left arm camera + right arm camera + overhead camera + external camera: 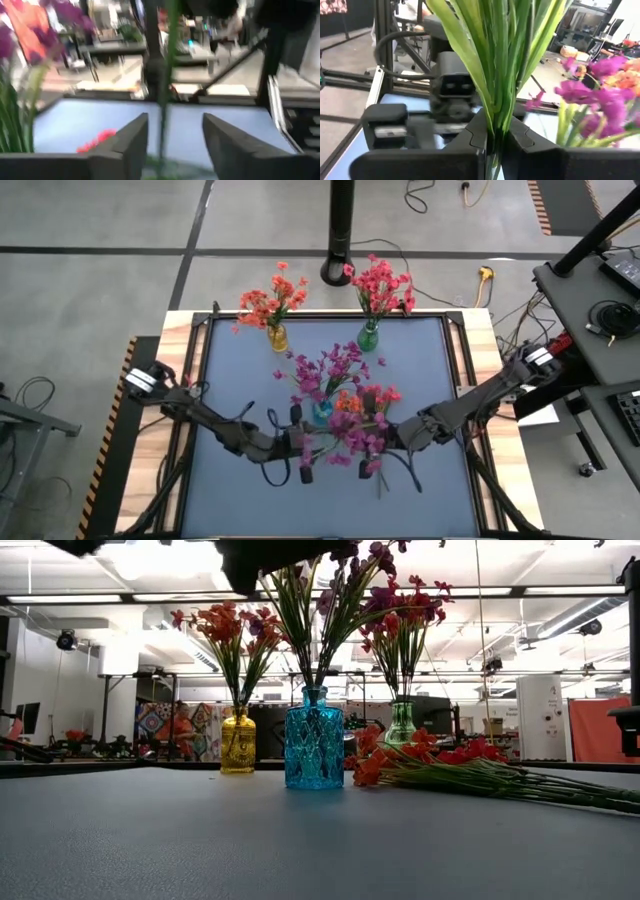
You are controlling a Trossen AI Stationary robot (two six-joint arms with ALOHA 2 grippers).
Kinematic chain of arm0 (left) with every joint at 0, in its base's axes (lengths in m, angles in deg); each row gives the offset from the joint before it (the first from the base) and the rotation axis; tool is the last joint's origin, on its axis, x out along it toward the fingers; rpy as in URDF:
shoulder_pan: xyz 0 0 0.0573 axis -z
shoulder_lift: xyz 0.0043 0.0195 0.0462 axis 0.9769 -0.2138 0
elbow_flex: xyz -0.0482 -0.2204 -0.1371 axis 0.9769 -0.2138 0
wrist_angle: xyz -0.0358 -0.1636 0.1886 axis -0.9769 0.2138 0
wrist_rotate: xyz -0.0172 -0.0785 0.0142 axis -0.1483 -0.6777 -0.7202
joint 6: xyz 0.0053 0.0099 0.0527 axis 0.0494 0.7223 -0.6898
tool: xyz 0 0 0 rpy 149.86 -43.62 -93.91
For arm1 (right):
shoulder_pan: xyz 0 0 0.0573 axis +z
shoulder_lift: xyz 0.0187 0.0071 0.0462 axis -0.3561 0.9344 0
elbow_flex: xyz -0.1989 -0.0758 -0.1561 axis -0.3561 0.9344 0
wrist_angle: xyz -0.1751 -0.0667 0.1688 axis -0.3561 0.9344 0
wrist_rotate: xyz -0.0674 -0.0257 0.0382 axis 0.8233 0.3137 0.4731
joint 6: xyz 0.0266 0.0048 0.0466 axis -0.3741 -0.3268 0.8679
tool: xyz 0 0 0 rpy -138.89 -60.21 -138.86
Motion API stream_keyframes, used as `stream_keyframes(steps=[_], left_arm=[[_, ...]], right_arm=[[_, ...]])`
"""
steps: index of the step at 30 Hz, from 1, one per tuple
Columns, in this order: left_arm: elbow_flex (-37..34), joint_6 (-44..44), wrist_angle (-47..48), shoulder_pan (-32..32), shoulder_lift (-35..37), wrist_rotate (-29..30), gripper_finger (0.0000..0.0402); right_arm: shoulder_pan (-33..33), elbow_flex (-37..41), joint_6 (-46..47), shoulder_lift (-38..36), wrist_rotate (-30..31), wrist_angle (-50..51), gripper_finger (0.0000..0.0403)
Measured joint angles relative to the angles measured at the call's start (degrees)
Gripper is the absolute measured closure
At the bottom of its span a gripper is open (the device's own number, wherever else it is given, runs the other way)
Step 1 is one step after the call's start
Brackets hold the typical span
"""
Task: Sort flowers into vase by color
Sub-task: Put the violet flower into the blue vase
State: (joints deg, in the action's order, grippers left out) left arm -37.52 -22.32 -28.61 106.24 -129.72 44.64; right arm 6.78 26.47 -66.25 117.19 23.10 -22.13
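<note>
From above, on the dark surface (240,380): yellow vase (277,337) holding orange flowers (272,297); green vase (368,336) holding red-pink flowers (381,285); blue vase (322,411) near the middle holding purple flowers (328,368). Loose orange and red sprigs (366,399) lie just beside the blue vase. Left pincer (303,448) and right pincer (385,442) meet at a purple sprig (352,435), held over the surface near its middle.

At surface height: yellow vase (238,741), blue vase (314,739) and green vase (401,724) stand upright; loose sprigs (440,766) lie flat, beside the blue vase, stems trailing away from it.

Left wrist: left pincer (172,137) spread, fingers (131,137) apart, one blurred green stem (165,90) standing in the gap, touching neither so far as shows.

Right wrist: right pincer (495,137) pressed together, pinching a bunch of green stems and leaves (497,60); magenta blossoms (592,92) to one side; the left arm's dark body (447,92) just behind the stems.
</note>
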Motion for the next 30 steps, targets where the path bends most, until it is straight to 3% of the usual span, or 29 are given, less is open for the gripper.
stream_keyframes(steps=[5, 9, 16, 23, 28, 30], left_arm=[[0.0, 7.7, 16.6, 2.7, 3.5, 0.3, 0.0158], [-0.1, 14.0, 25.9, 5.0, 4.8, 6.1, 0.0129], [-5.2, 18.3, 28.2, 5.2, 4.8, 16.1, 0.0104], [-15.6, 13.0, 13.6, -1.1, 7.5, 13.1, 0.0102], [-28.2, 8.9, -14.1, -7.7, 7.5, -2.3, 0.0102], [-30.9, 8.0, -21.5, -8.6, 5.5, -4.4, 0.0102]], right_arm=[[0.0, 0.6, 2.0, -5.7, 0.0, 7.6, 0.0384], [0.0, 5.1, 2.9, -9.6, 0.1, 5.9, 0.0385], [-1.5, 17.1, -1.7, -10.6, 1.6, -14.5, 0.0385], [-6.3, 18.5, -4.6, -11.5, 1.7, -17.6, 0.0385], [-8.5, 17.8, -5.1, -11.6, 0.5, -17.3, 0.0385], [-8.5, 17.8, -5.1, -11.6, -1.1, -16.7, 0.0385]])
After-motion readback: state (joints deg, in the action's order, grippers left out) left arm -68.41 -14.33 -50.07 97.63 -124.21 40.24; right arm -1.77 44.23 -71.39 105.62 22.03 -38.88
